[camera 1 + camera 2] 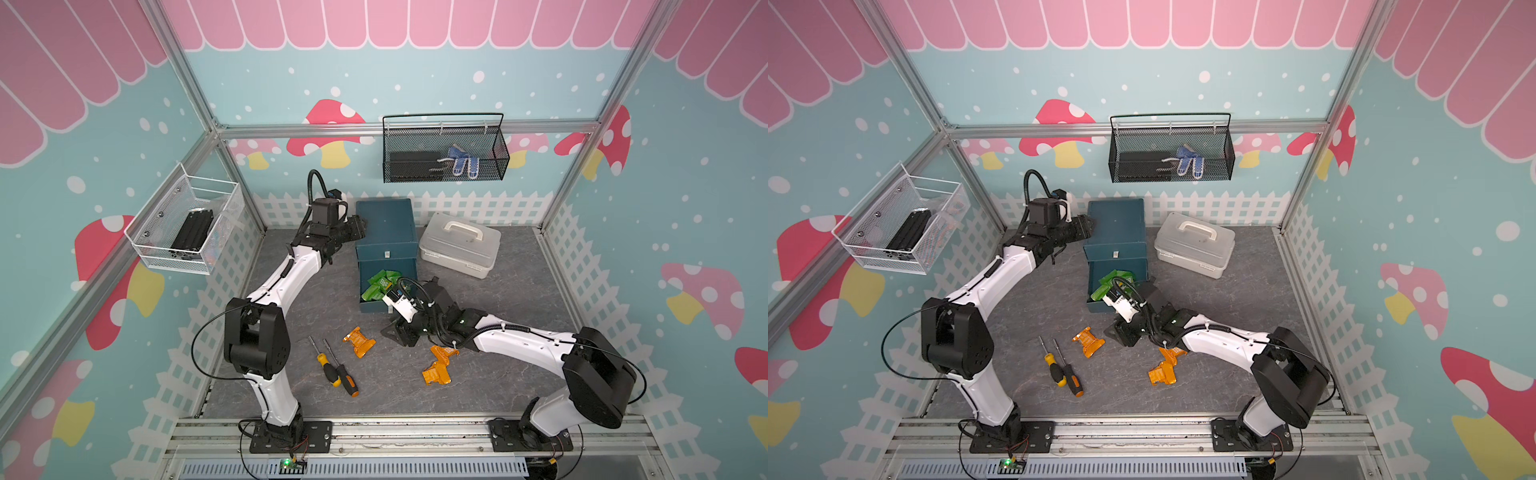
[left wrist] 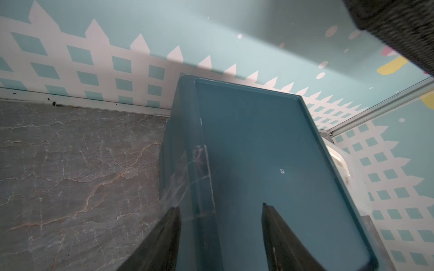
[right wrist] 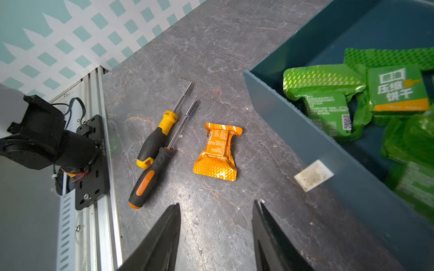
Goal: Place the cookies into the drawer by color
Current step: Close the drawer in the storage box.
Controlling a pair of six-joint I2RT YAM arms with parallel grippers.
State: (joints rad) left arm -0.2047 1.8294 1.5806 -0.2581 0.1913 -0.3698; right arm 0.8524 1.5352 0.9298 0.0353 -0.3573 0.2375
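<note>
We see our right gripper [image 3: 217, 203] spread and empty beside the open drawer [image 3: 305, 140] (green cookies [image 3: 324, 79] already inside); the orange cookie [image 3: 217, 152] lies just ahead, long axis pointing at it. Our left gripper [image 2: 220, 206], spread, straddles the cabinet [image 2: 258, 140] edge.

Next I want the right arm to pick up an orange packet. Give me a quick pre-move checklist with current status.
1. Right gripper empty, jaws apart: ok.
2. Nearest orange foil-wrapped packet lies flat on the grey marbled tabletop, clear of the two screwdrivers: ok.
3. Drawer for orange open: not ok; the only pulled-out teal drawer holds green foil packets.
4. Left gripper steadying the teal cabinet: cannot tell; jaws straddle its top edge, contact unclear.
5. Two other orange packets in sight on the tabletop: ok.
</note>
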